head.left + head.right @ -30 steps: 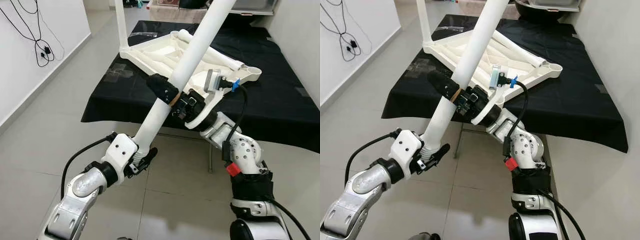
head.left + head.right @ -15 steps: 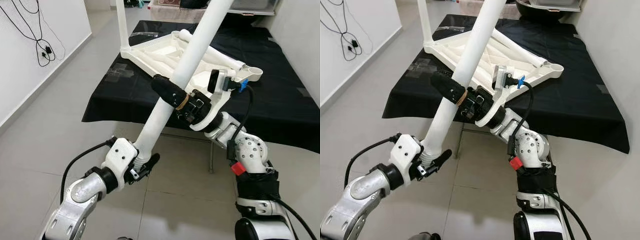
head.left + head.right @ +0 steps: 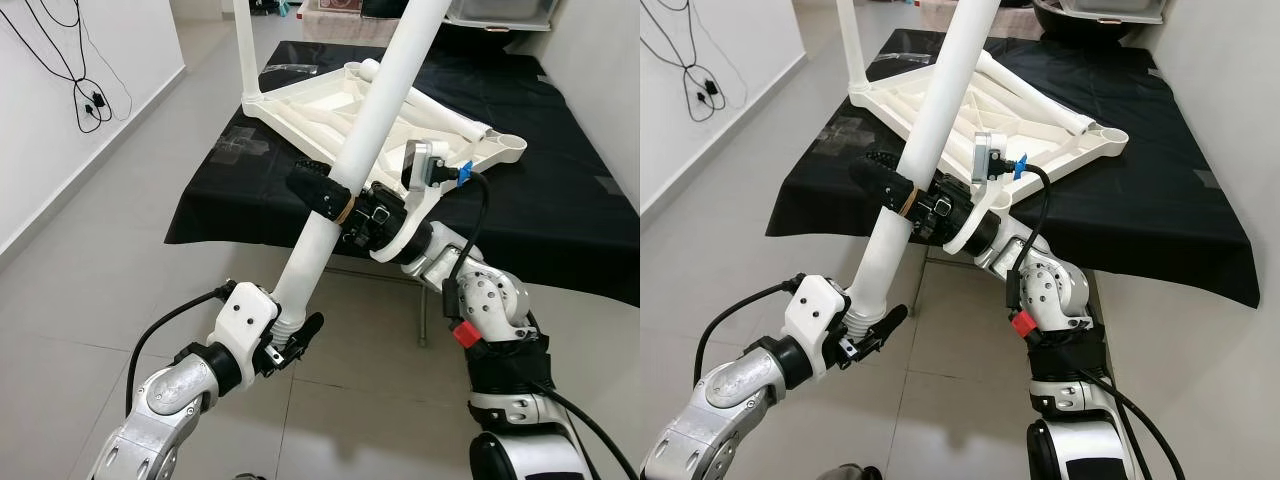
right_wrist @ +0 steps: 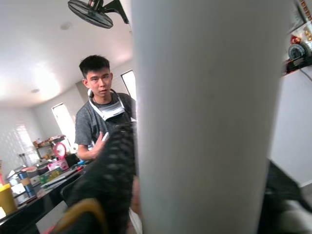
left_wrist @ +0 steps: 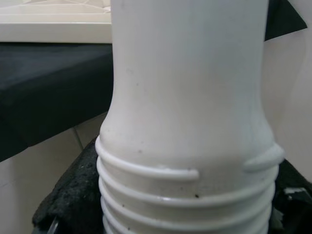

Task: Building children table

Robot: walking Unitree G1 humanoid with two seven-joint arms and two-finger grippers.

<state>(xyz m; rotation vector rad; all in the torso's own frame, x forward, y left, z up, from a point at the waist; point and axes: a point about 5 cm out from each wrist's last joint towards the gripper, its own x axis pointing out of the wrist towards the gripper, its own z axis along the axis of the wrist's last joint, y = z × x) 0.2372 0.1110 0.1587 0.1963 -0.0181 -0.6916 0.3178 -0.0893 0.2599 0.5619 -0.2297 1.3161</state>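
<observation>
Both grippers hold one white table leg (image 3: 365, 130), tilted, upper end out of frame, threaded lower end held in the air in front of the counter (image 3: 560, 210), a little above its top.

Left gripper (image 3: 290, 338): jaws closed around the threaded end. In the left wrist view the screw ridges (image 5: 185, 195) sit between black pads (image 5: 73, 195).

Right gripper (image 3: 325, 193): jaws closed around the leg's mid-shaft, one black finger wrapped across the front, tan band at its base.

Change over the last second: right gripper slid a little up the shaft, then back down and toward the robot's left. Left gripper dropped lower and closer to the robot. The leg reads slightly steeper now. Some of this may be head camera shift.

White table top (image 3: 340, 100) lies upside down on the black-draped counter, ribbed underside showing. One leg already stands upright at its far left corner (image 3: 240, 50). Open socket visible at the near right corner (image 3: 505, 145).

Judgement: a regrasp or reorientation step. The threaded end points away from the table top, so the leg needs turning before it can be screwed into a socket.

A person (image 4: 100, 117) appears in the right wrist view, behind the leg.
</observation>
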